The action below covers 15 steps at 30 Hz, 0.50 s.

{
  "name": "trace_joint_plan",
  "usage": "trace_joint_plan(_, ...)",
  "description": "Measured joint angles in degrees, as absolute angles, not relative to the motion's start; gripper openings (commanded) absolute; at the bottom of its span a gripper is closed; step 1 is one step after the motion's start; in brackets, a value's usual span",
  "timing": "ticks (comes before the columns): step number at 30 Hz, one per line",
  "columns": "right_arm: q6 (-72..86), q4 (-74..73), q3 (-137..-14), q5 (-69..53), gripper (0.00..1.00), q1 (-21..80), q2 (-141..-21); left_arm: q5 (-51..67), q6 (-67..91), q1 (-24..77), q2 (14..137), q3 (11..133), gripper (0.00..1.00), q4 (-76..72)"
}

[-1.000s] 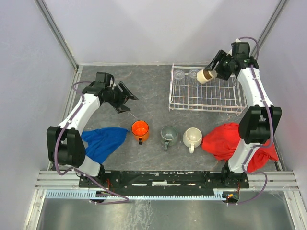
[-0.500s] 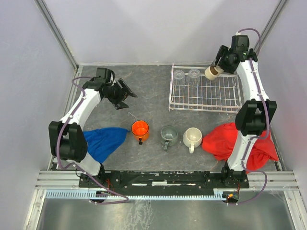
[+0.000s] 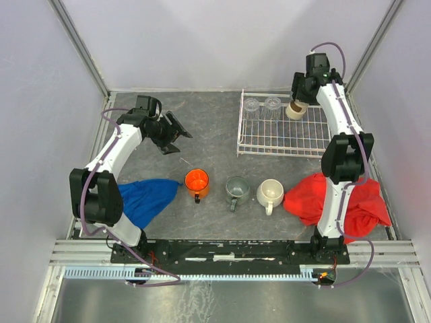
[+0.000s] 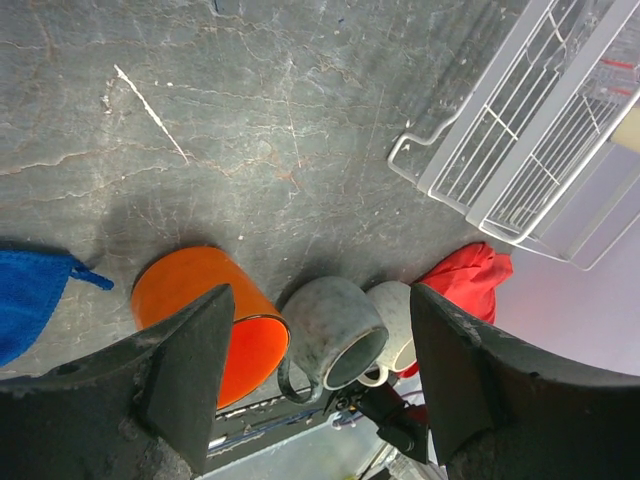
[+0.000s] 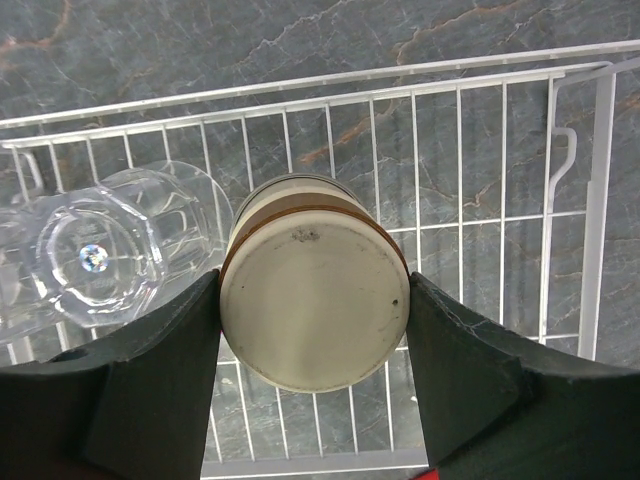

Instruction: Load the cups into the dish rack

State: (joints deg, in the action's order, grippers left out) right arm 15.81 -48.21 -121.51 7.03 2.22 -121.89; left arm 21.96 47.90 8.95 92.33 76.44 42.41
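My right gripper (image 3: 296, 101) is shut on the tan cup (image 3: 294, 110), held upside down over the far part of the white dish rack (image 3: 289, 145). In the right wrist view the tan cup's base (image 5: 313, 295) sits between my fingers (image 5: 470, 380), next to two clear glass tumblers (image 5: 100, 255) standing inverted in the rack (image 5: 480, 150). The tumblers (image 3: 261, 105) stand at the rack's far left. The orange mug (image 3: 196, 182), grey-green mug (image 3: 236, 188) and cream-white mug (image 3: 269, 192) stand in a row on the table. My left gripper (image 3: 176, 138) is open and empty, above the table far-left of the orange mug (image 4: 215, 320).
A blue cloth (image 3: 145, 198) lies at the near left and a red cloth (image 3: 330, 202) at the near right, beside the right arm's base. The left wrist view shows the grey-green mug (image 4: 330, 335), the cream-white mug (image 4: 395, 325), the rack's corner (image 4: 520, 150) and red cloth (image 4: 465, 285).
My right gripper has turned the tan cup from tilted sideways to upside down and lowered it toward the rack beside the tumblers. The left arm has barely shifted.
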Motion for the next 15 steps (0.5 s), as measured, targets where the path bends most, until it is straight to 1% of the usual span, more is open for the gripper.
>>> trace_joint_plan(15,12.60,-47.92,-123.28,12.84,0.15,4.21,-126.82,19.40,47.90,8.95,90.76,76.44,0.76,45.01)
